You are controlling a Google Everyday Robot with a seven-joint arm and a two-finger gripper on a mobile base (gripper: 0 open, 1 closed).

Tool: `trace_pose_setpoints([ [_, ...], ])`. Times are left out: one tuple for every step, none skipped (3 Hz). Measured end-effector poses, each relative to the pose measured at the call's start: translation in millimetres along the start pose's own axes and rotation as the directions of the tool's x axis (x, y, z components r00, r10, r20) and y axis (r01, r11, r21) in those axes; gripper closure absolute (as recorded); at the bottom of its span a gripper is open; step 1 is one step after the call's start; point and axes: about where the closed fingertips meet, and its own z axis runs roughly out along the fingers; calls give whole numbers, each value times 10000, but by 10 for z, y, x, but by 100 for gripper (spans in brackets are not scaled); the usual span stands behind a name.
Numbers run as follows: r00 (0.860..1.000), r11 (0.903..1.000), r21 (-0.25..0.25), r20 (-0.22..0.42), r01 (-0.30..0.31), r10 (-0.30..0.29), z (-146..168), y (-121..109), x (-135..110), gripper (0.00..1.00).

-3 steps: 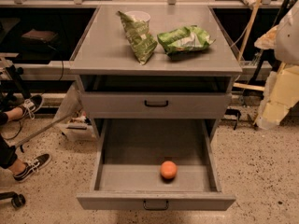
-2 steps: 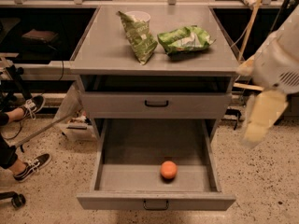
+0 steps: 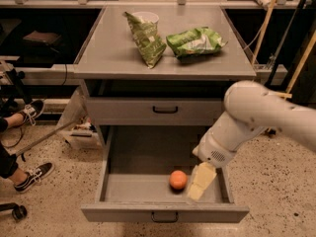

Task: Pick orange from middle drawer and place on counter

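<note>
The orange point(image 3: 178, 179) lies on the floor of the open middle drawer point(image 3: 118, 191), right of centre and near its front. My gripper point(image 3: 200, 181) hangs from the white arm point(image 3: 256, 117) that reaches in from the right. It is low inside the drawer, just to the right of the orange and very close to it. The counter point(image 3: 106, 51) is the grey top of the cabinet, above the shut upper drawer point(image 3: 165, 110).
Two green snack bags point(image 3: 145, 36) point(image 3: 195, 41) and a white cup point(image 3: 146, 18) stand on the counter. A person's legs and shoes point(image 3: 29, 174) are at the left on the speckled floor. Poles and cables stand at the right.
The arm has swung in from the right edge and down. The gripper has gone from outside the cabinet's right side into the open drawer beside the orange. The orange has not moved.
</note>
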Motion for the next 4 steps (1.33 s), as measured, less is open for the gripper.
trace_pose_setpoints([
  [9914,9943,252,827,-1037,1013,543,-409,34,0],
  [9725,9758,1685,2088,-1393,1028,476,-847,2,0],
  [9626,9603,2316,2541,-1553,944,416,-1024,-86,0],
  [9625,9603,2316,2542,-1553,944,417,-1024,-86,0],
])
